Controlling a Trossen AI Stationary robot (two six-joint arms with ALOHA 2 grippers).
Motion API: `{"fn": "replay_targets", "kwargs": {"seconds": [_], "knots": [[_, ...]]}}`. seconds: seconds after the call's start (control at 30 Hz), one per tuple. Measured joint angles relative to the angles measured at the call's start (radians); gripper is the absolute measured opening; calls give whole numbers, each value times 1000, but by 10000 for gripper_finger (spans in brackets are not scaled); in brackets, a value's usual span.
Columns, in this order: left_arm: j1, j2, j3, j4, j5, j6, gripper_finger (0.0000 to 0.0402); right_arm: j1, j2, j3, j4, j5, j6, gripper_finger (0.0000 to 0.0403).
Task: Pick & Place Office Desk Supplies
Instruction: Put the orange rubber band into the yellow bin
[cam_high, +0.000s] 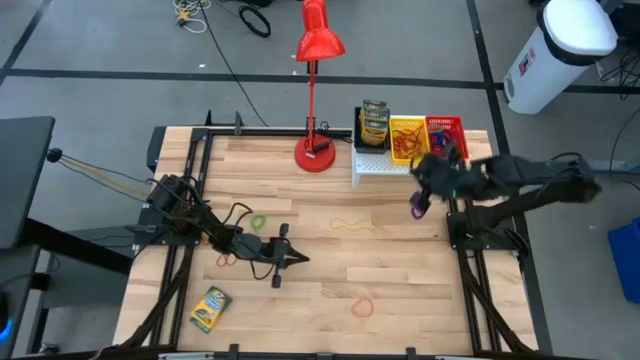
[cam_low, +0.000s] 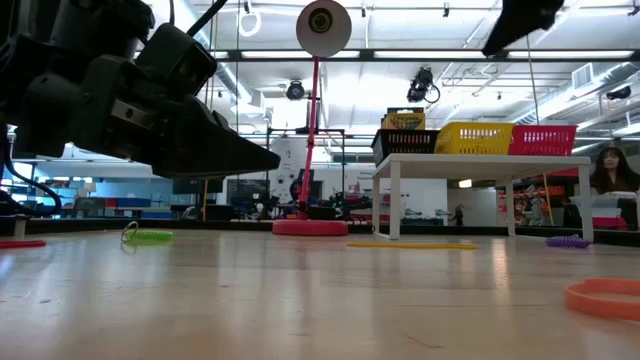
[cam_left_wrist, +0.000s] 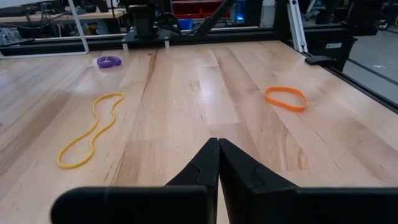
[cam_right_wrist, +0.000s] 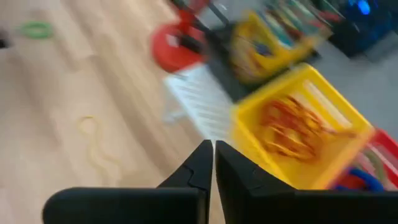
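Three mesh bins stand in a row on a white riser (cam_high: 372, 166) at the table's far right: a black one (cam_high: 374, 124) with crayon boxes, a yellow one (cam_high: 408, 138) and a red one (cam_high: 444, 132), both with rubber bands inside. My right gripper (cam_high: 428, 172) hangs shut and empty above the riser's front, just short of the yellow bin (cam_right_wrist: 298, 130). My left gripper (cam_high: 298, 259) is shut a little above the table's middle left, with nothing in it. Loose on the wood lie a crayon box (cam_high: 210, 308) and green (cam_high: 259, 220), red (cam_high: 227, 259), yellow (cam_left_wrist: 90, 130), orange (cam_left_wrist: 285, 98) and purple (cam_left_wrist: 109, 61) bands.
A tall red desk lamp (cam_high: 315, 152) stands on its round base at the far middle, left of the riser. Black frame rails run along the table's left and right sides. The yellow band lies between the two grippers.
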Motion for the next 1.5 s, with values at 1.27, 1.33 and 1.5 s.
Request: {"fn": "replay_targets", "kwargs": {"seconds": [1.27, 1.33, 1.5], "knots": [[0, 0, 0, -14, 1, -17, 13, 507, 820, 0, 541, -463, 21, 165], [0, 0, 0, -14, 1, -17, 13, 507, 846, 0, 576, -477, -1, 164], [0, 0, 0, -15, 1, -19, 13, 507, 904, 0, 616, -484, -52, 146]]}}
